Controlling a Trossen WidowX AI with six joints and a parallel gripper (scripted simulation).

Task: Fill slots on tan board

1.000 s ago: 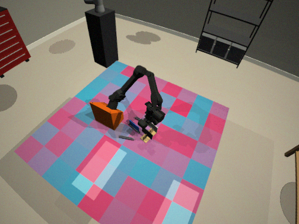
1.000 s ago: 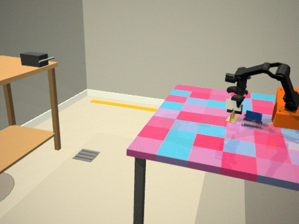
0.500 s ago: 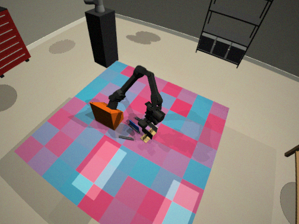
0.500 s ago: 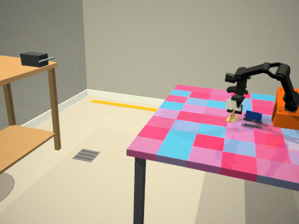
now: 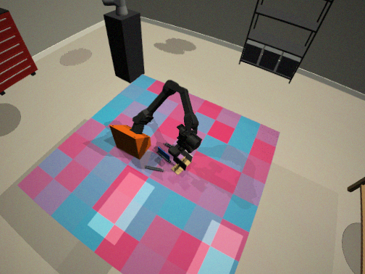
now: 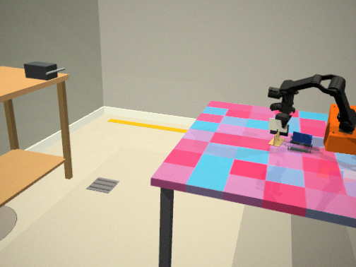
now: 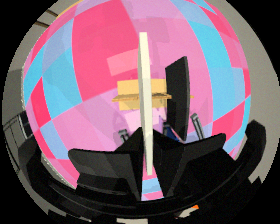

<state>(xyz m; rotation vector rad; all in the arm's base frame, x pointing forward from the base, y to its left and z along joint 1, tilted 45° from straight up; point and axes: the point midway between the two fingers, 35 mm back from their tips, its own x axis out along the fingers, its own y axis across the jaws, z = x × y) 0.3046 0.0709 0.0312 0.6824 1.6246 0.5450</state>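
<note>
From where I stand, the black gripper is pinching a cream-white board between its fingers. The board is upright and, in the wrist view, it crosses over the standing tan board. Whether its notch is inside a slot, I cannot tell. A black board stands just beside the cream one, to the right in the wrist view, and also goes across the tan board.

The blue board leans a little in the exterior view — it is to the right of the tan board, near a dark grey holder. Farther right there, the orange base carries the arm. All this is on the pink-and-blue checkered table.
</note>
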